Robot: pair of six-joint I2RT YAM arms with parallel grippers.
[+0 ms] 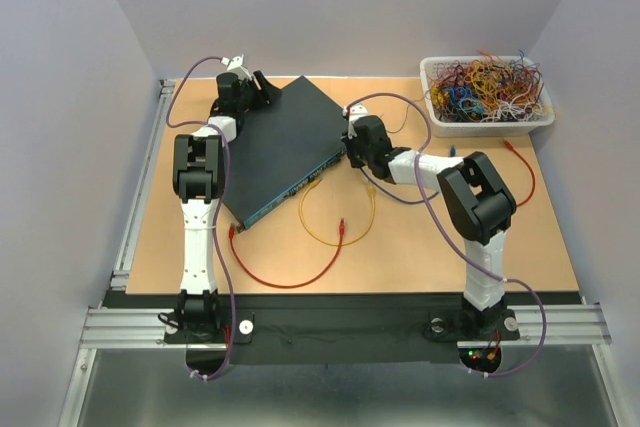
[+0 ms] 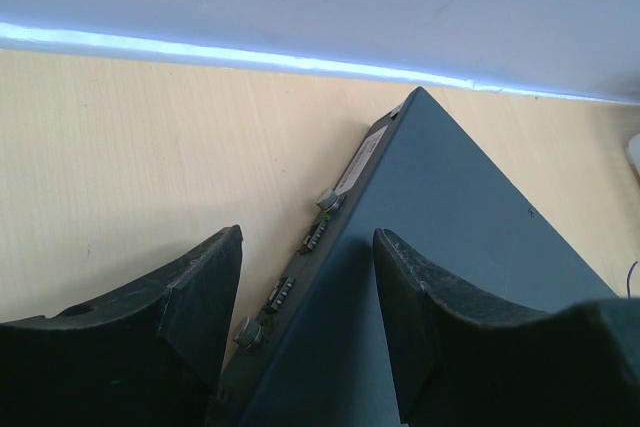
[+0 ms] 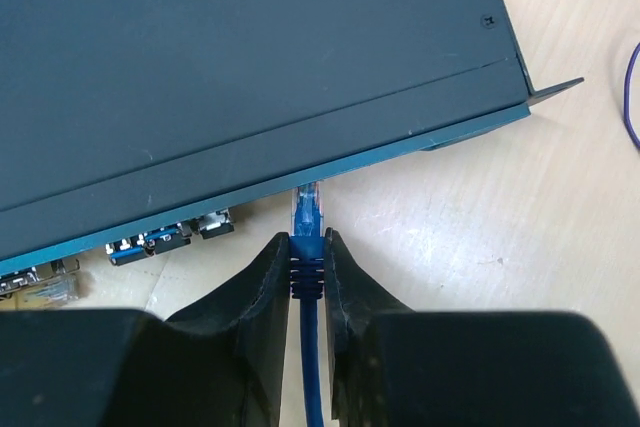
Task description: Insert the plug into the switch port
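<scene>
The switch is a big flat dark teal box (image 1: 280, 142) lying at an angle on the table. Its front face with the row of ports (image 1: 300, 187) faces the near right. In the right wrist view my right gripper (image 3: 307, 252) is shut on the ribbed boot of a blue plug (image 3: 307, 272). The plug's clear tip (image 3: 307, 209) reaches the box's front face (image 3: 300, 172), and the port it meets is hidden under the top edge. Other ports (image 3: 213, 224) show to the left. My left gripper (image 2: 308, 237) is shut on the box's rear edge (image 2: 300, 277).
A white mesh basket of coloured wires (image 1: 487, 97) stands at the back right. A yellow cable loop (image 1: 340, 222) and a red cable (image 1: 290, 279) lie in front of the box. Another red cable (image 1: 525, 172) lies at the right.
</scene>
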